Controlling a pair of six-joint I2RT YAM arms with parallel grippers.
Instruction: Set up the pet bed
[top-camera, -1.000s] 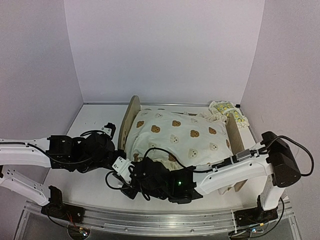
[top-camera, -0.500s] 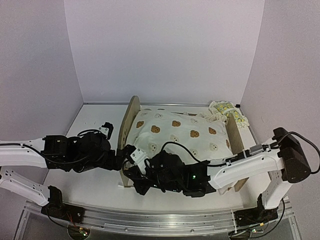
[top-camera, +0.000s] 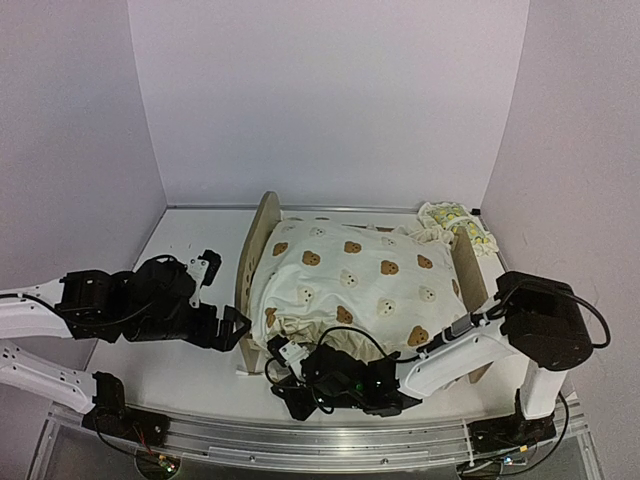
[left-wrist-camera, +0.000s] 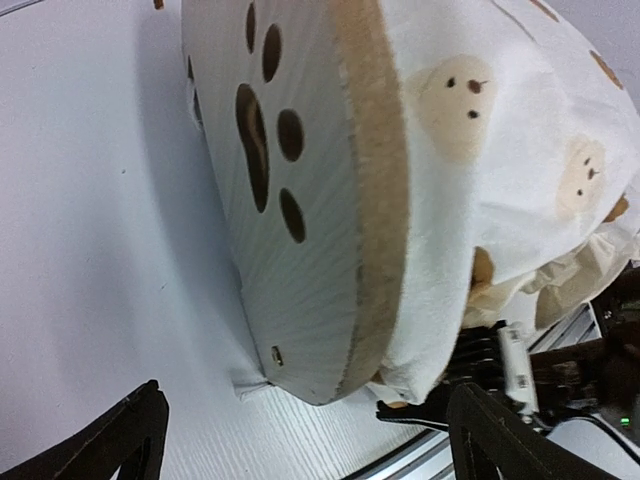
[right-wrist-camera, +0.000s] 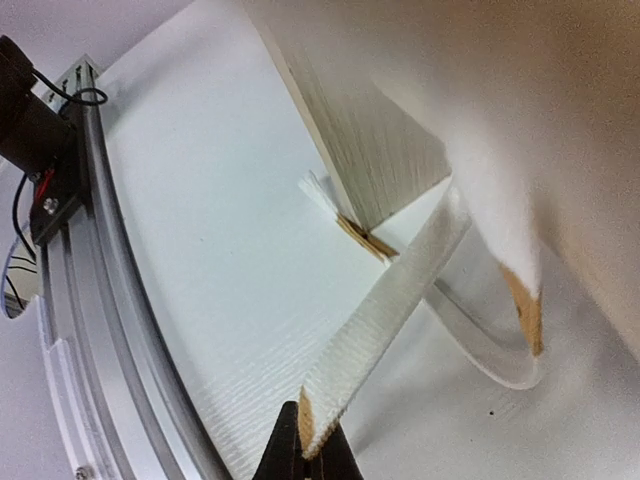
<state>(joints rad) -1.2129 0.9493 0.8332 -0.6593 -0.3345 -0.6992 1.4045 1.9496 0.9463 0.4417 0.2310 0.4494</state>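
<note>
White surface (top-camera: 180, 250) carrying the pet bed (top-camera: 258, 235), a light-wood frame lying just ahead of both end effectors, its paw-cutout end board facing the left one. A cream bear-print cushion (top-camera: 360, 270) fills the frame and bulges over its near side. The left end effector (left-wrist-camera: 303, 400) is spread wide and empty, with the end board's foot just ahead, between its fingers. The right end effector (right-wrist-camera: 306, 450) is clenched on the tip of a white ribbed band (right-wrist-camera: 400, 290) that loops out from under the cushion. Likely step: bedding the cushion into the frame. Next probably calls for a gentle tuck at this near corner, then fetching the lemon-print pillow (top-camera: 455, 222), well beyond the right end effector. Only the right wrist view shows the band and the grip; only the top view shows the pillow
</note>
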